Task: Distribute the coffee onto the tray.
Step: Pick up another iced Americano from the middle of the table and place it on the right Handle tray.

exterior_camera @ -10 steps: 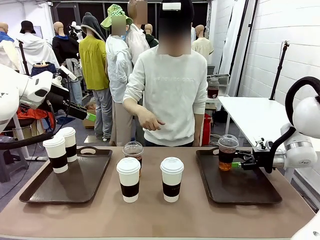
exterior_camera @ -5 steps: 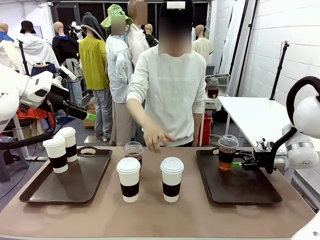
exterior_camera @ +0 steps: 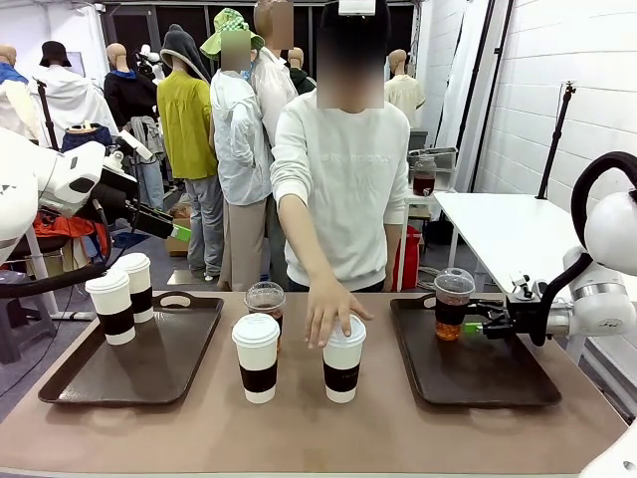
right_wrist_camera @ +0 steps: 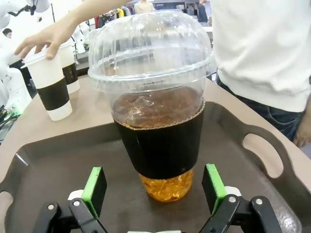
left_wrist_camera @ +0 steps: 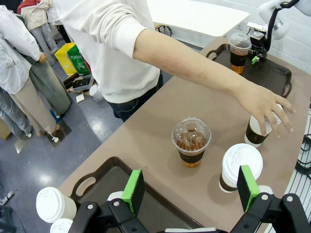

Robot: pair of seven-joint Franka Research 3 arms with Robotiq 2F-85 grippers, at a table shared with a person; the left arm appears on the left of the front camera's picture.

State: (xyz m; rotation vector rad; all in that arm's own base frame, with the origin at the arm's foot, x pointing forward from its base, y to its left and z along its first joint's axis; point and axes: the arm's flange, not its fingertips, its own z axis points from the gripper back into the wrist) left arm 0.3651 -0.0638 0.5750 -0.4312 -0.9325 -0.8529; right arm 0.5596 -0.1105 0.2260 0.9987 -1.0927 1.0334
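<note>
My right gripper (right_wrist_camera: 153, 184) is spread wide, with one green pad on each side of a clear cup (right_wrist_camera: 155, 111), and neither pad touches it. That cup stands at the far end of the right tray (exterior_camera: 488, 383). I think this cup is where it should be. So the best move is to keep my fingers wide and pull straight back, slow and level, so no pad bumps the cup and tips it. My left gripper (left_wrist_camera: 190, 189) is spread too. It holds nothing and hangs high over the worktop (left_wrist_camera: 218, 121). Two white cups (exterior_camera: 109, 307) stand on the left tray (exterior_camera: 159, 368). Between the trays, on the worktop, are the other clear cup (left_wrist_camera: 191, 141) and two more white cups. A person's hand (exterior_camera: 333, 311) lies on one of these, so I should keep out of the middle. The hand hides that lid, and I cannot tell if it grips the cup or just rests there. From the front, the other clear cup is half hidden behind a white cup.
</note>
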